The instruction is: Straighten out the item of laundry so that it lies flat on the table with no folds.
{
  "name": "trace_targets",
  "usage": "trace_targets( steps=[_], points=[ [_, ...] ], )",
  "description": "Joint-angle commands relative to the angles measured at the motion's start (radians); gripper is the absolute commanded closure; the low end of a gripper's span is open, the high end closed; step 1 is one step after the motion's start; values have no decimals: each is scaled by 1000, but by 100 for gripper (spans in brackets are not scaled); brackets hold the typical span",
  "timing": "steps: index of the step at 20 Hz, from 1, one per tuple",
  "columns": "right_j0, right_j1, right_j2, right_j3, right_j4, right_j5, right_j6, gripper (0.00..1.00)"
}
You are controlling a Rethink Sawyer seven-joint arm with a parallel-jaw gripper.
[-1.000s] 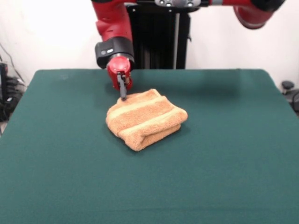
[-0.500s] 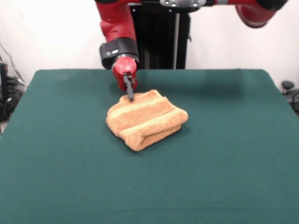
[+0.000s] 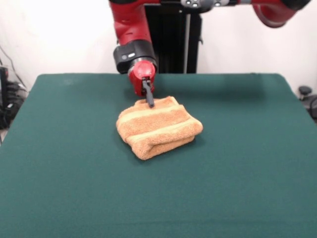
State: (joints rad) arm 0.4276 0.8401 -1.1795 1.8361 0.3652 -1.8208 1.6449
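Note:
The item of laundry [image 3: 159,127], an orange-tan terry towel with paler woven bands, lies folded into a thick bundle near the middle of the dark green table [image 3: 237,163]. The rolled fold faces the front edge. The red arm comes down from above, and the gripper [image 3: 150,103] has its dark tip on the towel's far edge, left of that edge's middle. Only one narrow dark tip shows, so its state is unclear.
The robot's black pedestal [image 3: 171,39] stands behind the table's far edge. Cables and dark equipment [image 3: 7,99] sit off the table's left side, and a dark object [image 3: 307,96] sits off its right side.
The gripper has slid to the right along the towel's far edge. The whole towel has shifted slightly to the right with it and is still folded.

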Motion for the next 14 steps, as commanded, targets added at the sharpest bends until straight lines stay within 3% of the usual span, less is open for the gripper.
trace_targets(
  steps=[1, 6, 14],
  points=[
    [38, 103, 50, -206, -17, -96, -67, 0],
    [35, 112, 40, -214, -33, -90, -66, 0],
    [74, 128, 39, -195, -52, -205, -61, 0]
  ],
)
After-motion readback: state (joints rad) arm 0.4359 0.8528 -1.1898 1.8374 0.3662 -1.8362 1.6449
